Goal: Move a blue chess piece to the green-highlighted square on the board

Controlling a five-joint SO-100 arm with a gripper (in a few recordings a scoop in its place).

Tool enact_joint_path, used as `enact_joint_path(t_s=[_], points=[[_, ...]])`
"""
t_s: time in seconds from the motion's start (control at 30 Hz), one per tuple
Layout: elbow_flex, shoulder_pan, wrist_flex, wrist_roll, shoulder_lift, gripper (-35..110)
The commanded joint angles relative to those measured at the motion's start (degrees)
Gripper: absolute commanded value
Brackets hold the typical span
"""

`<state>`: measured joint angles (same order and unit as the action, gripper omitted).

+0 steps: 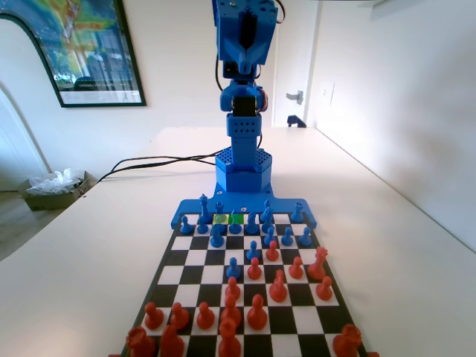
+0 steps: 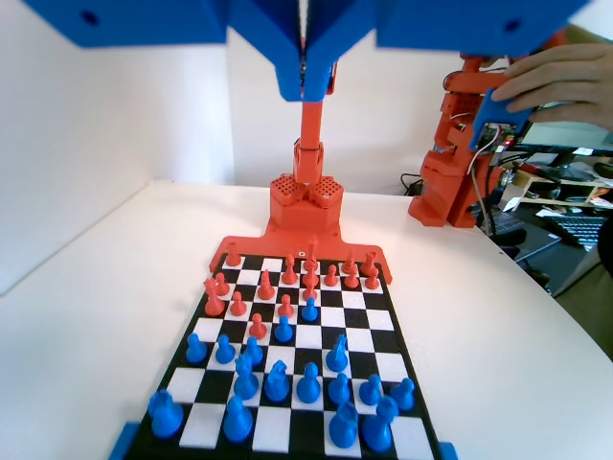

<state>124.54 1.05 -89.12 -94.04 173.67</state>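
The board [image 1: 195, 258] lies lengthwise with blue chess pieces [image 1: 216, 236] at its far end and red pieces [image 1: 256, 313] at the near end. The green-highlighted square [image 1: 237, 218] is in the far row, right of a yellowish square [image 1: 221, 219]; a blue pawn [image 1: 235, 225] stands right in front of it. One blue pawn [image 1: 233, 268] is advanced towards the red side. The blue arm [image 1: 242, 44] stands folded high above the far edge. In the wrist view my gripper [image 2: 306, 84] hangs high above the board [image 2: 361, 337], jaws pressed together, holding nothing.
The wrist view has the blue pieces [image 2: 308, 383] closest and the red pieces [image 2: 287, 273] beyond. Black cables [image 1: 149, 161] run across the table left of the arm's base [image 1: 242, 175]. Bare white table lies on both sides of the board.
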Motion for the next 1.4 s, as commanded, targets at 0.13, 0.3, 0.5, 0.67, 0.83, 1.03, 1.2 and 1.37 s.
enact_joint_path(t_s=[0.13,0.3,0.5,0.67,0.83,1.03,1.2,1.37], points=[[-4.2,-0.4,0.8,3.3,-2.1,1],[-12.0,-1.5,-4.2,5.4,-9.5,1],[-21.3,-2.4,-8.3,11.8,-21.3,1],[-25.9,-2.1,-8.4,17.3,-29.1,1],[-29.1,-1.9,-8.3,18.3,-35.8,1],[-35.7,-3.3,-9.6,13.0,-47.5,1],[-39.6,-3.0,-12.3,5.8,-54.8,1],[-39.5,-2.0,-11.8,-3.2,-58.2,1]])
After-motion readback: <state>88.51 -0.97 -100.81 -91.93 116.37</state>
